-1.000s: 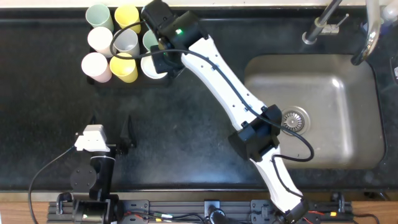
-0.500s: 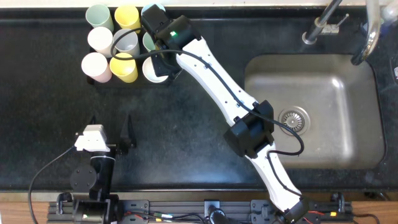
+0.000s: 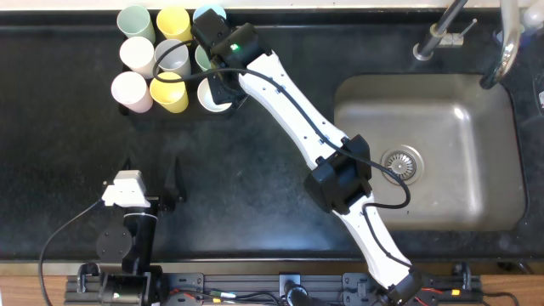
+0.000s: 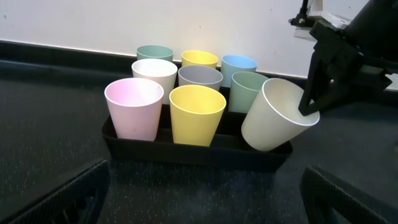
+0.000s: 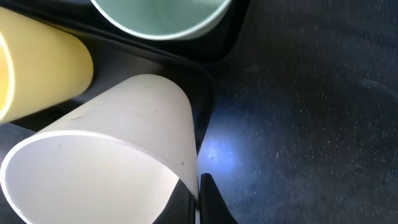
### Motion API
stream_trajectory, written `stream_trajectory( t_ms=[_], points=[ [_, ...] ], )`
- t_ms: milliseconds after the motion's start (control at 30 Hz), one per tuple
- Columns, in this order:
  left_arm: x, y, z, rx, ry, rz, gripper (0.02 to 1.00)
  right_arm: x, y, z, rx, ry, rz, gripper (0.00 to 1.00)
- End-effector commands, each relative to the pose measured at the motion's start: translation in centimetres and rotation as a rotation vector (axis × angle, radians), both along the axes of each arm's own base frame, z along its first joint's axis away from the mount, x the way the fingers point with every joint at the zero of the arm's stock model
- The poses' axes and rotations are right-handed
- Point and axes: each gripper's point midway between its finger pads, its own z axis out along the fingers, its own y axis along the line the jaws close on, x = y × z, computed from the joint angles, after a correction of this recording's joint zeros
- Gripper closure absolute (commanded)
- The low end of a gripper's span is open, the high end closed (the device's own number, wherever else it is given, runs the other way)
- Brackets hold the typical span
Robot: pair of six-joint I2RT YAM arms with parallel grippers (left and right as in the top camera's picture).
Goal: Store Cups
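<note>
A black tray (image 4: 186, 154) at the counter's back left holds several upright cups in pink, yellow, white, grey, green and blue. A cream cup (image 4: 273, 118) (image 3: 211, 95) leans tilted, its base in the tray's near right corner. My right gripper (image 4: 309, 102) (image 3: 228, 83) is shut on that cup's rim. In the right wrist view the cream cup (image 5: 118, 149) lies beside a yellow cup (image 5: 37, 62) and a green cup (image 5: 161, 15). My left gripper (image 3: 153, 168) rests open near the counter's front left, facing the tray, with nothing between its fingers.
A steel sink (image 3: 425, 153) with a faucet (image 3: 442, 34) takes up the right side. The right arm (image 3: 297, 119) stretches diagonally across the dark counter (image 3: 68, 136). A white wall runs behind the tray.
The right gripper has shifted slightly down with the cream cup. The left arm has not moved.
</note>
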Motion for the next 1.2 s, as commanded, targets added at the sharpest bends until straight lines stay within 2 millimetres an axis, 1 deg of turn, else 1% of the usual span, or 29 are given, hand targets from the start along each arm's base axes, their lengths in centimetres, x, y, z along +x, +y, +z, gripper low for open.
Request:
stream_trajectory(
  t_ms=[33,333,600,667,733,800,833,900,967,1033,1067,1133,1167,1200],
  points=[
    [0.0,0.2,0.1,0.011,-0.005,0.011,0.018,0.1,0.1,-0.5,-0.011,-0.005,-0.007,0.952],
    [0.0,0.2,0.1,0.011,-0.004,0.011,0.018,0.1,0.1,-0.9,-0.013,-0.003,-0.007,0.91],
    [0.0,0.2,0.1,0.011,-0.004,0.011,0.018,0.4,0.3,-0.8,-0.002,-0.015,-0.008,0.781],
    [0.0,0.2,0.1,0.011,-0.004,0.011,0.02,0.7,0.2,-0.7,0.003,-0.019,-0.012,0.715],
    [0.0,0.2,0.1,0.011,-0.005,0.011,0.018,1.1,0.0,0.1,0.015,-0.036,-0.012,0.643],
    [0.0,0.2,0.1,0.011,-0.004,0.011,0.018,1.5,-0.2,1.9,0.038,-0.075,0.003,0.553],
    [0.0,0.2,0.1,0.011,-0.005,0.011,0.018,1.7,-0.5,3.3,0.05,-0.105,0.019,0.498],
    [0.0,0.2,0.1,0.011,-0.005,0.011,0.02,2.1,-1.5,6.9,0.078,-0.173,0.036,0.404],
    [0.0,0.2,0.1,0.011,-0.004,0.011,0.02,2.4,-3.2,10.5,0.097,-0.241,0.053,0.299],
    [0.0,0.2,0.1,0.011,-0.005,0.011,0.018,2.5,-5.7,14.2,0.105,-0.307,0.065,0.189],
    [0.0,0.2,0.1,0.011,-0.004,0.011,0.018,2.5,-7.0,15.6,0.106,-0.332,0.061,0.159],
    [0.0,0.2,0.1,0.011,-0.004,0.011,0.018,2.6,-10.7,18.7,0.105,-0.382,0.023,0.08],
    [0.0,0.2,0.1,0.011,-0.005,0.011,0.018,2.7,-12.8,20.0,0.1,-0.405,-0.002,0.018],
    [0.0,0.2,0.1,0.011,-0.004,0.011,0.018,2.7,-15.0,21.1,0.092,-0.424,-0.027,0.003]
  ],
)
